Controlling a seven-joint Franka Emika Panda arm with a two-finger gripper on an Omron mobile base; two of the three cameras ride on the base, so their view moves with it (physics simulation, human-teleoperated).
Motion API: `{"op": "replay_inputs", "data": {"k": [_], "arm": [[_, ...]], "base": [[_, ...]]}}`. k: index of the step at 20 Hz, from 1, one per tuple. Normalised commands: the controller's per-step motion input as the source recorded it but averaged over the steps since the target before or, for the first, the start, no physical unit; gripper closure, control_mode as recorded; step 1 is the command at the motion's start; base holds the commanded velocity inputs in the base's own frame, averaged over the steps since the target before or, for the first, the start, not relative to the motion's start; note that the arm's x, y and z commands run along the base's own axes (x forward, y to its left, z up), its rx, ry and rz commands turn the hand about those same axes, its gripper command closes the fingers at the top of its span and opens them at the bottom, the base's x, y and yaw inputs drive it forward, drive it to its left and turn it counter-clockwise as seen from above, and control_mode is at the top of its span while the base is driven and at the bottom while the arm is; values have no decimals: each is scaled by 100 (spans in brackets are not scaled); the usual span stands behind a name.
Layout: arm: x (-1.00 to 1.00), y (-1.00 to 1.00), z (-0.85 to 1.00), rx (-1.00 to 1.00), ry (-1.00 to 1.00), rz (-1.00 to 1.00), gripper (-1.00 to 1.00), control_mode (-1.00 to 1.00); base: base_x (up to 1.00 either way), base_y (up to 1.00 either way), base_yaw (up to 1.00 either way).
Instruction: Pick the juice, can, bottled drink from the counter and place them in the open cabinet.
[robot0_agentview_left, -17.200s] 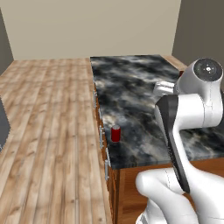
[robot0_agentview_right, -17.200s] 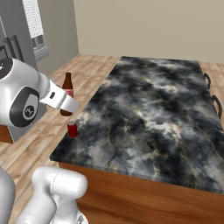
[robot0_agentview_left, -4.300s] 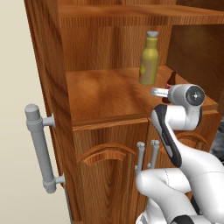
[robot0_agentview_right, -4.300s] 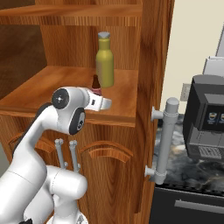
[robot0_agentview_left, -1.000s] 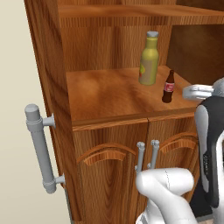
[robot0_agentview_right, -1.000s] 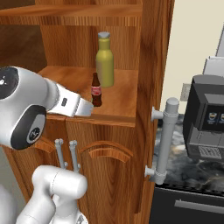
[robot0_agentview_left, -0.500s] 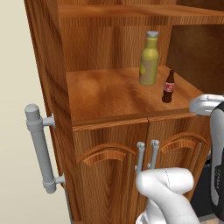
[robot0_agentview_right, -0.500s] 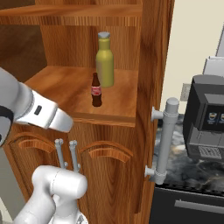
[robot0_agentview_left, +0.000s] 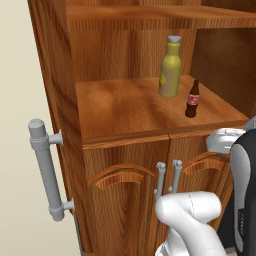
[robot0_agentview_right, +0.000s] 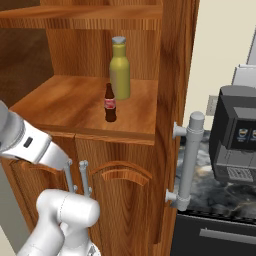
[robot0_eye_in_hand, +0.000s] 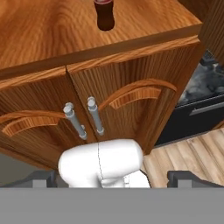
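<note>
Wood with a glossy reddish-brown grain formed the open cabinet (robot0_agentview_left: 125, 107), its lower doors carved with arched panels and fitted with thin metal handles (robot0_eye_in_hand: 81, 120). On its shelf the juice (robot0_agentview_left: 171, 67), a tall yellow bottle with a grey cap, was seen upright near the back. The bottled drink (robot0_agentview_right: 110, 103), slim and dark brown with a red label, stood just in front of the juice, apart from it. A thick grey bar handle (robot0_agentview_left: 46, 167) was mounted on the cabinet's side. A black coffee machine (robot0_agentview_right: 236, 137) sat beside the cabinet. The gripper (robot0_eye_in_hand: 112, 177) was spread wide, grasping nothing, below the shelf edge.
</note>
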Motion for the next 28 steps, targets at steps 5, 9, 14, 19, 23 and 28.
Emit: {"op": "replay_inputs", "data": {"k": [5, 9, 14, 19, 23, 28], "arm": [[0, 7, -19, 0, -2, 0, -100, -100], [-2, 1, 0, 0, -1, 0, -100, -100], [0, 0, 0, 0, 0, 0, -100, -100], [0, 0, 0, 0, 0, 0, -100, -100], [0, 0, 0, 0, 0, 0, -100, 100], [0, 0, 0, 0, 0, 0, -100, 100]], "base": [[0, 0, 0], [0, 0, 0], [0, 0, 0], [0, 0, 0], [0, 0, 0], [-84, 14, -3]]}}
